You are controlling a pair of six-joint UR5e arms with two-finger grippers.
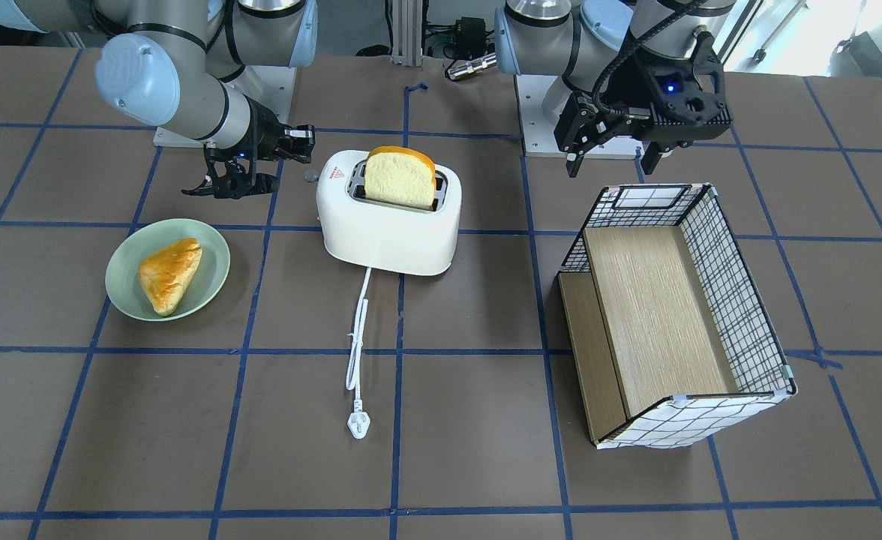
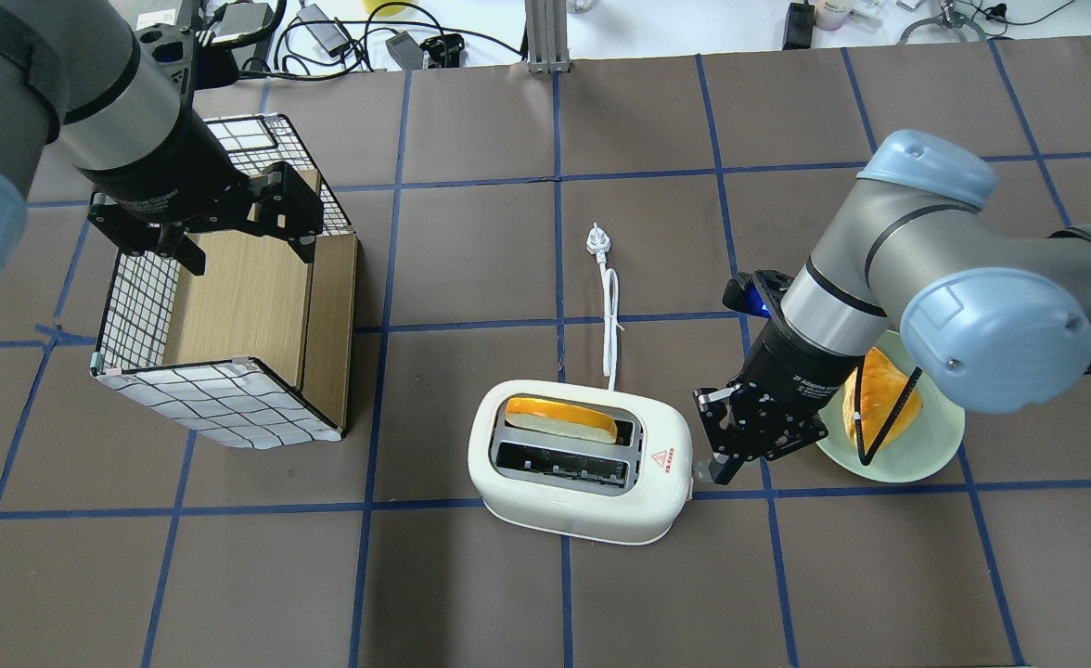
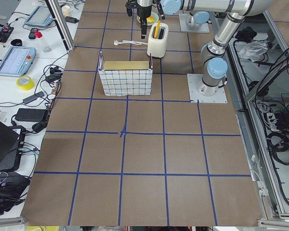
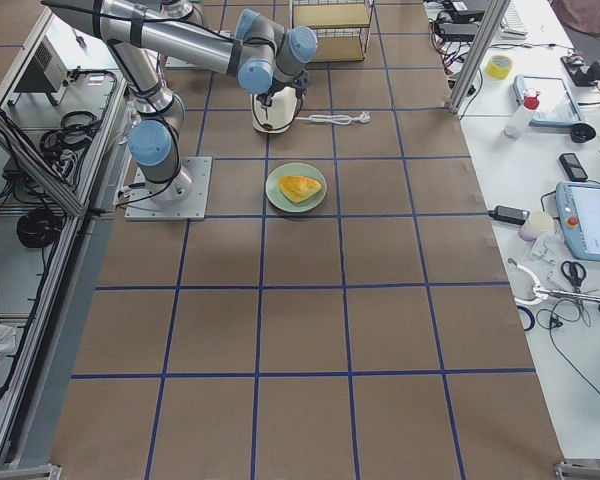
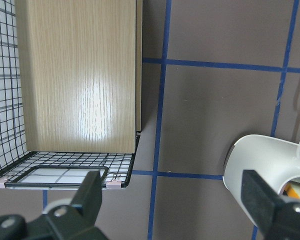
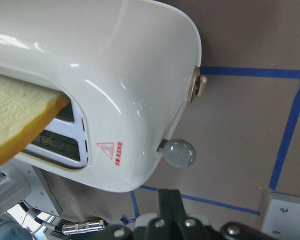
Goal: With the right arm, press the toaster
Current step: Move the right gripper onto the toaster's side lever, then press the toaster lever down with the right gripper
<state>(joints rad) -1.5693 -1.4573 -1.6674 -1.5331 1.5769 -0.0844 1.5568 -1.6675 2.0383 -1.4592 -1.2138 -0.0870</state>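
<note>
The white toaster (image 1: 388, 232) stands mid-table with a slice of bread (image 1: 400, 176) upright in one slot and its cord and plug (image 1: 357, 424) trailing away from the robot. It also shows in the overhead view (image 2: 661, 496). My right gripper (image 2: 717, 471) is shut and empty. It hangs just off the toaster's lever end. In the right wrist view its fingertips (image 6: 170, 197) sit close to the round lever knob (image 6: 179, 152), with a small gap between them. My left gripper (image 2: 230, 232) is open and empty over the basket's near end.
A wire basket with wooden shelves (image 1: 733, 300) lies on its side on the robot's left of the toaster. A green plate (image 1: 122, 262) with a piece of bread (image 1: 169, 274) sits just beyond my right arm.
</note>
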